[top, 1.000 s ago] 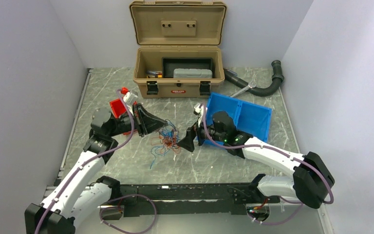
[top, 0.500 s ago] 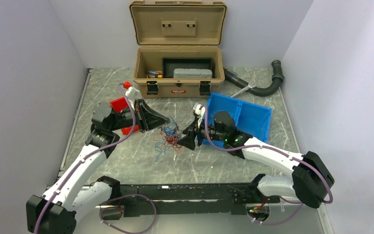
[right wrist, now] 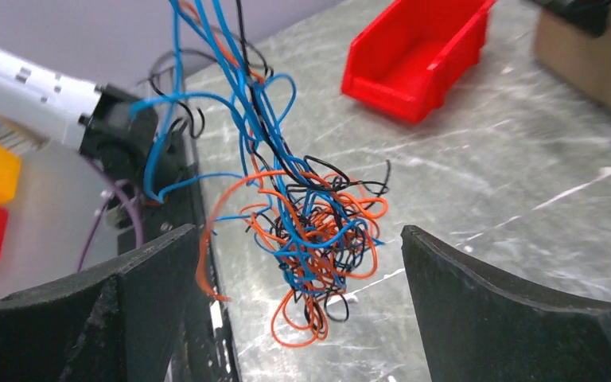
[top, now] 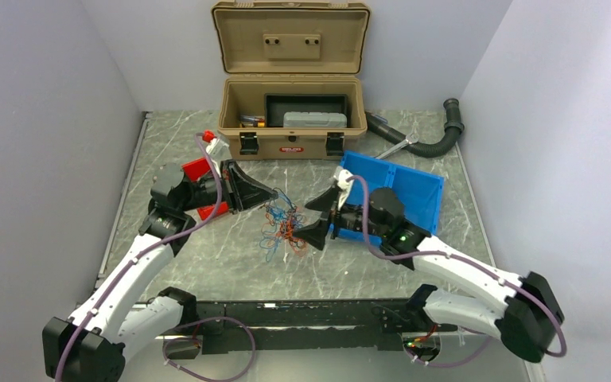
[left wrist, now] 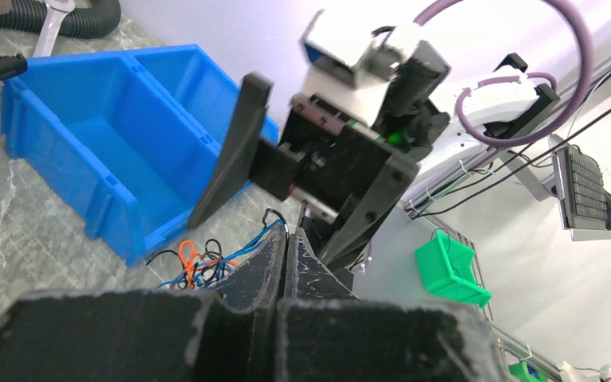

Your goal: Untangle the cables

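The cables (top: 280, 227) are a tangle of thin orange, blue and black wires hanging just above the table's middle. My left gripper (top: 274, 195) is shut on a few blue and black strands at the top of the tangle and holds it up. In the left wrist view its fingers (left wrist: 286, 239) are pressed together, with the tangle (left wrist: 195, 263) below them to the left. My right gripper (top: 318, 219) is open wide, just right of the tangle. In the right wrist view the tangle (right wrist: 318, 223) hangs between its spread fingers (right wrist: 461, 278), not touching them.
An open tan toolbox (top: 290, 119) stands at the back. A red bin (top: 195, 171) sits behind my left wrist. A blue two-part bin (top: 402, 191) is behind my right wrist. A black corrugated hose (top: 430, 143) and a wrench (top: 398, 146) lie at the back right.
My left gripper lifted the strands up and back a little. My right gripper stayed wide open and rose a little. The tangle now hangs from my left gripper.
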You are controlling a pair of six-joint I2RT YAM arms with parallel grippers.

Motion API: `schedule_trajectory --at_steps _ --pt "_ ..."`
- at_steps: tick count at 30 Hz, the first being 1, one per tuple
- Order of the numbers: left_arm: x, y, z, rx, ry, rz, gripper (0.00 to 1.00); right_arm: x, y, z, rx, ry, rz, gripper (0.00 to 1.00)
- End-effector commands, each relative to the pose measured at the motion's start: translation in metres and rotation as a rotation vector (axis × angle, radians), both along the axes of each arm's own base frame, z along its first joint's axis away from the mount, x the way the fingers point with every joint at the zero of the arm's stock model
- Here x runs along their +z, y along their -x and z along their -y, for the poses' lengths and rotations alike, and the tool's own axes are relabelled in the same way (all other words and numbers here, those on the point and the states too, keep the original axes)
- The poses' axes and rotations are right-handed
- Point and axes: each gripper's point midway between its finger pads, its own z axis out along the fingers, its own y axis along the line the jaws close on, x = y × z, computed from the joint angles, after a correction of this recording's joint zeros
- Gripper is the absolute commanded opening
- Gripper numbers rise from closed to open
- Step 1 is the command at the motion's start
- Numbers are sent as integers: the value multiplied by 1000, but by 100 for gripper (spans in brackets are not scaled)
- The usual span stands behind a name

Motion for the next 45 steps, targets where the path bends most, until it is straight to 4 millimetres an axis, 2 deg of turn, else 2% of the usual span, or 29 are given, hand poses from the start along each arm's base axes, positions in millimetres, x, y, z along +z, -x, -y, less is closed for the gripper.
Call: schedule_trajectory --at_steps 1,2,4,7,11,16,18,20,26,29,33,36,38,39,42,45 --pt "16 1 -1 13 7 75 0 20 -31 36 -300 -41 41 100" --pt "15 2 -1 12 6 75 0 20 -36 45 -361 -45 38 100" --pt "15 2 -1 12 5 76 0 20 -31 54 -364 -66 68 100" --pt "16 3 -1 6 10 77 0 14 -17 56 -311 -84 88 99" --pt "20 5 -2 1 12 87 0 -5 -19 60 -332 -58 68 96" --pt "28 9 -3 0 19 103 0 -21 -11 41 -206 -19 69 92" --pt "32 12 -3 -11 29 110 0 -26 -13 32 -169 13 63 92" --pt "35 15 -3 -23 36 112 0 -24 -11 21 -102 20 67 92" --pt "38 17 -4 -17 26 123 0 2 -5 -10 53 -39 114 90" --pt "37 15 -4 -9 21 115 0 10 -2 -23 115 -54 120 79" --pt "36 14 -3 -14 22 109 0 7 -1 -35 146 -37 103 59" --pt "37 15 -3 -23 24 109 0 5 -6 -34 108 -29 89 21" --pt "35 11 -4 0 14 108 0 6 -10 -28 54 -35 84 4" --pt "33 6 -5 30 3 100 0 8 -11 -24 27 -39 82 0" --pt "21 -18 -16 189 -81 55 0 14 -16 -10 -70 -36 68 0" --pt "-12 -51 -41 416 -240 -59 2 19 -18 1 -129 -6 18 0"
